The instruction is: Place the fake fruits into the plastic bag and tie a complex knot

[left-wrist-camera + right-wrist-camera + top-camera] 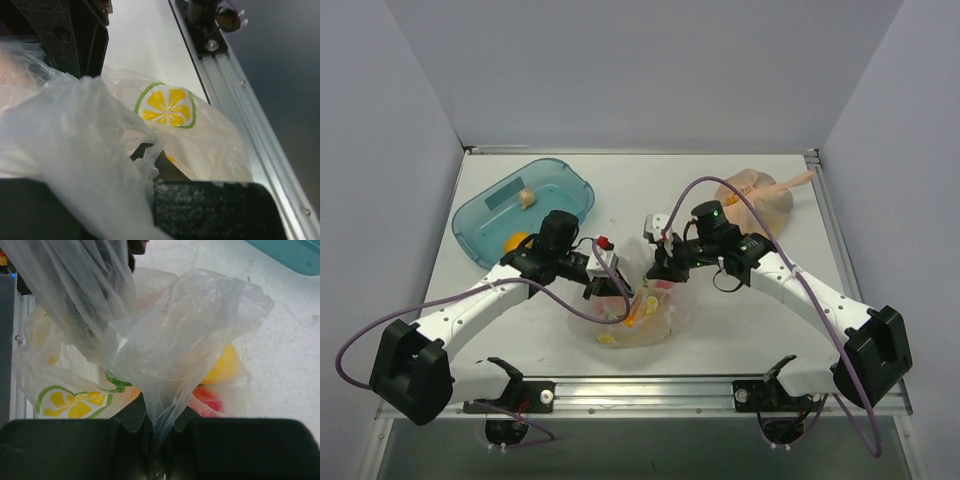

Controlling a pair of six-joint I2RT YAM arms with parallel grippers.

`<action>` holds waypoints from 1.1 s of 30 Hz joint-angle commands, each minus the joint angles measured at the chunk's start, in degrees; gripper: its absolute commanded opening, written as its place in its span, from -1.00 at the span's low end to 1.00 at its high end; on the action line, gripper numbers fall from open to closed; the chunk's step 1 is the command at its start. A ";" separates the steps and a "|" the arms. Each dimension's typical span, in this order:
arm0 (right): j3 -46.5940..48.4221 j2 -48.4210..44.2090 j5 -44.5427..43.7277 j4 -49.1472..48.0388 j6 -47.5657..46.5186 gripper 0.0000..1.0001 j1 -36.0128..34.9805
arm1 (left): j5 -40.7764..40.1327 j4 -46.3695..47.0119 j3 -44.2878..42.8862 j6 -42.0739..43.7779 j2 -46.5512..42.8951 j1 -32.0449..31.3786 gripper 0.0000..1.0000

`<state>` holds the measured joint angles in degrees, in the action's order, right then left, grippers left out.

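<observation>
I have the bag (665, 322) on the surface (650, 190) by the near rail (650, 385), fruits (222, 365) inside (a lime slice (167, 106) is printed on the film). The right jaws are clamped on a bunched fold of its rim, and the left jaws pinch film on the opposite side. Behind it to the left, a teal tray (555, 185) holds an orange fruit (515, 241); a tied peach bag (760, 195) lies behind to the right
</observation>
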<state>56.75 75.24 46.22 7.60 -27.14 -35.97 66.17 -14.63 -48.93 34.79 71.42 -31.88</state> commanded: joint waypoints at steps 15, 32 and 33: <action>-2.43 -4.14 1.16 -1.53 4.72 -1.00 0.98 | -31.69 11.30 10.96 -32.48 -29.64 2.61 0.60; -1.03 -0.89 -3.68 -7.15 13.78 -1.00 0.64 | -56.68 -6.93 7.26 -47.70 -30.73 -8.98 0.21; -0.59 -0.71 -3.76 -7.16 13.95 -1.00 0.55 | -57.46 -5.51 7.70 -47.97 -30.46 -9.95 0.23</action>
<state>54.74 73.47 43.22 3.16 -15.20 -35.24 13.82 -22.04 -39.16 -9.98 40.03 -39.72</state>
